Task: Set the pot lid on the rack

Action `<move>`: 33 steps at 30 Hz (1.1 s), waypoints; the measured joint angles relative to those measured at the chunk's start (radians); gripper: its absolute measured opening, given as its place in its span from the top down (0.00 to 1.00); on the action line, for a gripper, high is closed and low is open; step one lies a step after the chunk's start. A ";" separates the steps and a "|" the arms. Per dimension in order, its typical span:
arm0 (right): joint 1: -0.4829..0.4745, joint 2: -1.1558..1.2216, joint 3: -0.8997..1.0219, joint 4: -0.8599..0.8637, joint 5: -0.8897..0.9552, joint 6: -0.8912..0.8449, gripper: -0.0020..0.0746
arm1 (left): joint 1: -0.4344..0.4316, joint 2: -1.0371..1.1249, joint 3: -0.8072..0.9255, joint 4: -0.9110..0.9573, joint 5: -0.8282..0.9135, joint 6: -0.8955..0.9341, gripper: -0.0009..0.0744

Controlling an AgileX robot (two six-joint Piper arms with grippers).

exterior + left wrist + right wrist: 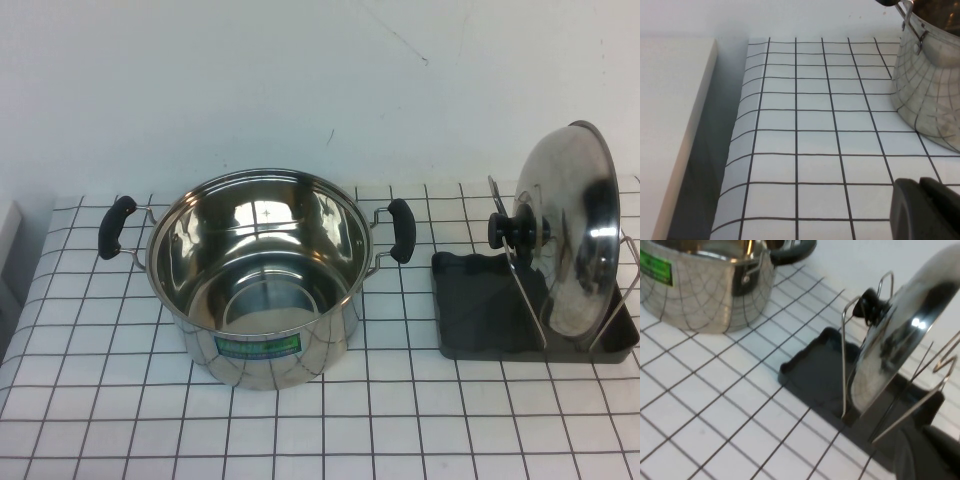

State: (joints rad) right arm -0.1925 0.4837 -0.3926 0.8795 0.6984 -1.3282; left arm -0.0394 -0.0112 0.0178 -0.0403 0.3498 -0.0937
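The shiny domed steel pot lid [568, 232] stands on edge between the dark grey tray rack's [480, 300] wire loops, which prop it upright; the left gripper [927, 210] sits beside the steel pot [258, 275], the right gripper [932, 452] beside the rack, both fully shut on nothing.

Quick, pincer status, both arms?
Left pincer: beside the pot, holding nothing; fully shut.
Right pincer: by the rack with the pot lid; fully shut on nothing.
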 joint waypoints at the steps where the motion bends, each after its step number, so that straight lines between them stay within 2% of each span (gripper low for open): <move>1: 0.025 -0.002 0.000 0.000 -0.025 0.000 0.98 | 0.000 0.000 0.000 0.000 0.000 0.000 0.99; 5: 0.077 -0.047 0.009 0.013 -0.172 0.000 0.98 | 0.000 0.000 0.000 0.000 0.000 0.002 0.99; 13: 0.085 -0.188 0.045 0.068 -0.492 0.000 0.98 | 0.000 0.000 0.000 0.000 0.000 0.004 0.99; 22: 0.085 -0.219 0.067 0.086 -0.606 -0.075 0.98 | 0.000 0.000 0.000 0.000 0.000 0.004 0.99; 24: 0.085 -0.235 0.072 0.009 -0.606 -0.045 0.98 | 0.000 0.000 0.000 0.000 0.000 0.004 0.99; 26: 0.072 -0.266 0.072 -0.150 -0.604 0.066 0.98 | 0.000 0.000 0.000 0.000 0.000 0.004 0.99; 29: 0.036 -0.322 0.072 -0.455 -0.567 0.391 0.98 | 0.000 0.000 0.000 0.000 0.000 0.004 0.99; 33: 0.007 -0.374 0.106 -0.719 -0.528 0.675 0.98 | 0.000 0.000 0.000 0.000 0.000 0.004 0.99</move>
State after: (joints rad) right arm -0.1859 0.1101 -0.2865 0.1600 0.1701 -0.6534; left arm -0.0394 -0.0112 0.0178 -0.0403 0.3498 -0.0896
